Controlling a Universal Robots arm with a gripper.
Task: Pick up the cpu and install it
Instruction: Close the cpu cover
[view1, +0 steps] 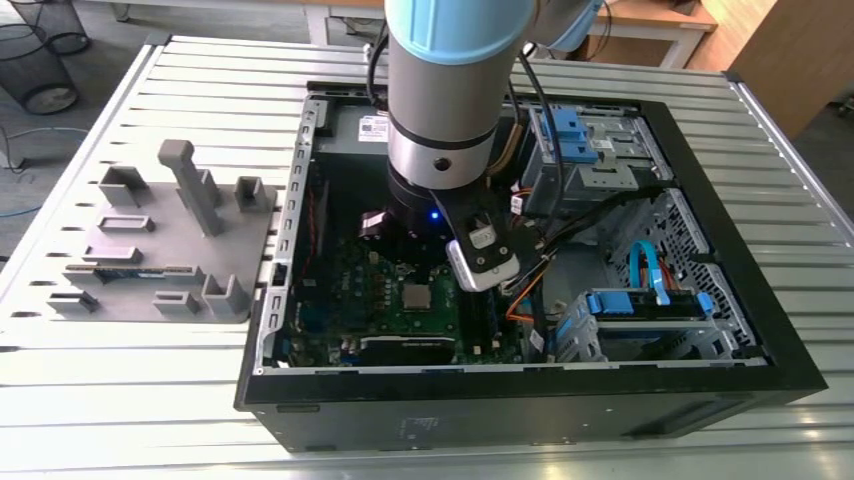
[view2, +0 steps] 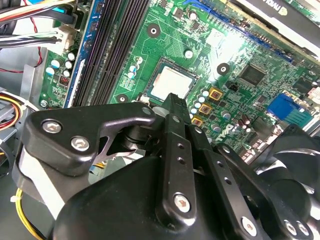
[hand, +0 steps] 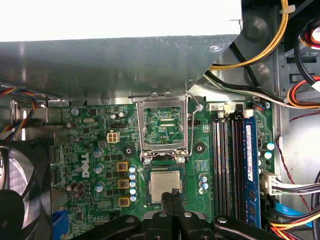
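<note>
Heads up: the cpu (hand: 164, 184) is already lying flat in its socket on the motherboard (hand: 90, 145), inside the open computer case (view1: 534, 410). The hinged metal frame (hand: 164, 127) is tipped up and open just beyond it, and the memory slots (hand: 227, 160) run alongside. Your gripper (hand: 173, 192) hangs right over the chip's edge with its fingers pinched together and nothing between them, so it's carrying nothing. I can't tell whether the tips actually touch the lid.

Handling-wise, I'd treat that chip as light, stiff and flat. The smooth metal top will probably be slippy, and I'd guess the contacts underneath are the fragile bit. If you need to take hold, go for two opposite side edges, keep it level, and never touch the underside. The grey parts tray (view1: 147, 250) sits outside the case, at the exterior view's left.
</note>
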